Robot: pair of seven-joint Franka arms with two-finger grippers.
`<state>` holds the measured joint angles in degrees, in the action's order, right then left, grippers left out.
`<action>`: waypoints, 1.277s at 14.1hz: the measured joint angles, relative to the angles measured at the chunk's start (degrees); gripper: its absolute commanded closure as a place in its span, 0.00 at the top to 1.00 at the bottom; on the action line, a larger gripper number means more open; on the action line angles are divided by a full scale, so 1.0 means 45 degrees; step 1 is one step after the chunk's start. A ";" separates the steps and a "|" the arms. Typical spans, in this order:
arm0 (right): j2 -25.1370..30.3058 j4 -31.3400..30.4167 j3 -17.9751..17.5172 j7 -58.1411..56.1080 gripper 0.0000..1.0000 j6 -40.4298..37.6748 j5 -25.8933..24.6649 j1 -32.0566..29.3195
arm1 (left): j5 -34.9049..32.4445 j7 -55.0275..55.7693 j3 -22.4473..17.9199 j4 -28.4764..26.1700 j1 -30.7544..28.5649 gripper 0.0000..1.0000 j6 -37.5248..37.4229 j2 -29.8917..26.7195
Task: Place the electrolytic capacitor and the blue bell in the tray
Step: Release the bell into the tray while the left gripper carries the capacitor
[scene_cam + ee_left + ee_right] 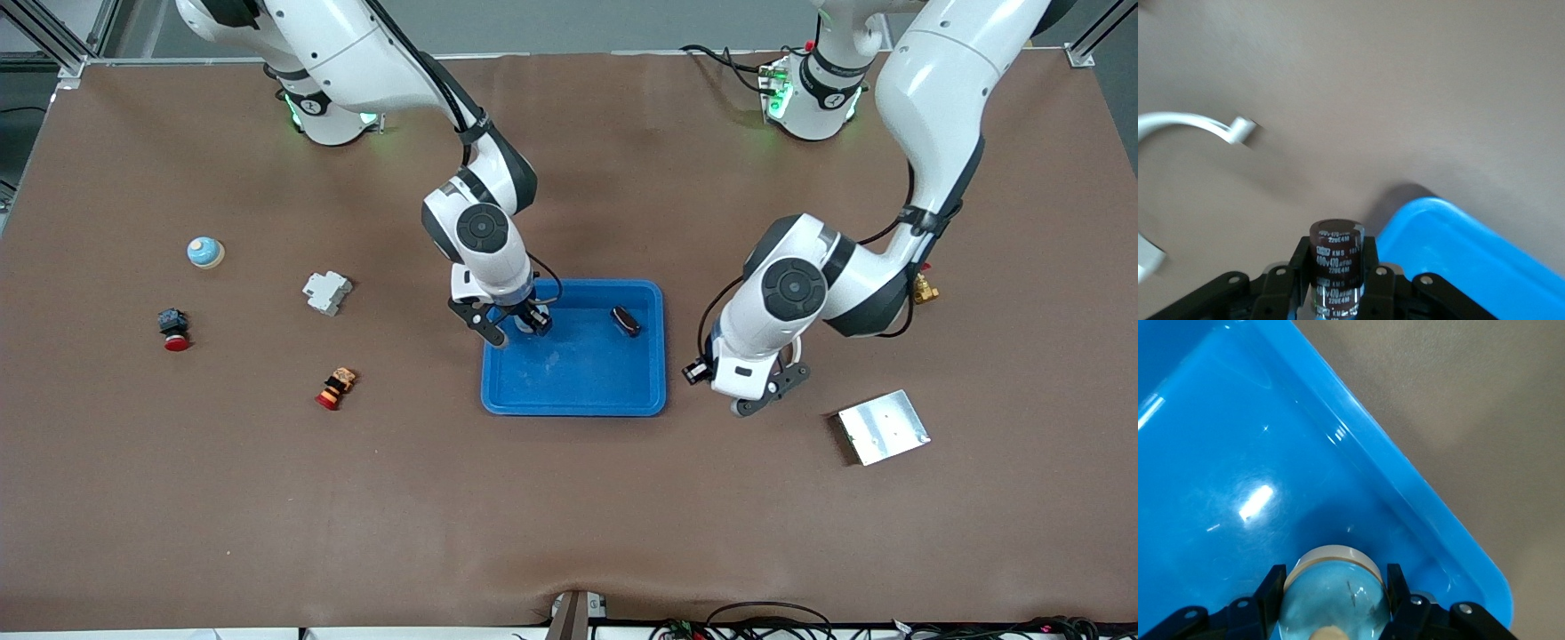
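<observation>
Left gripper [762, 397] clamps the brown cylindrical electrolytic capacitor [1335, 268] over bare table beside the shallow bright-blue plastic tray [573, 404]; released here, it misses. Right gripper [514, 327] grips the pale-blue domed bell [1336, 595] over the tray's corner; it could clip the rim.

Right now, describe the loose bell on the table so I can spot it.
From the blue tray, go toward the right arm's end of the table, past the white block. The loose bell is a small pale-blue dome on a cream base. Its nearest neighbour is a black, red-tipped button.
</observation>
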<state>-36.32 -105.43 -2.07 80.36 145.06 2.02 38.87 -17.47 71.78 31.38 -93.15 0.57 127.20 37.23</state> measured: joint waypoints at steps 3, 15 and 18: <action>-0.0185 0.0060 0.0002 0.0013 0.00 0.0075 -0.0007 0.0033 | 0.0001 0.2316 0.0001 0.0816 0.0666 0.00 -0.0002 0.0840; -0.0377 0.0744 0.0137 0.0142 1.00 -0.0617 -0.0008 0.0037 | 0.0002 0.8090 -0.0042 0.1446 0.2083 0.00 0.1996 0.2689; -0.0366 0.1817 0.0212 -0.0020 1.00 -0.2638 -0.0024 0.0027 | 0.0002 0.8101 -0.0282 0.1480 0.2183 0.00 0.2008 0.2758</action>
<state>-37.97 -97.25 -1.11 80.28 133.19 1.91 38.99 -17.46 108.24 30.11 -86.49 10.40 136.24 49.64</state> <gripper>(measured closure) 0.000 0.661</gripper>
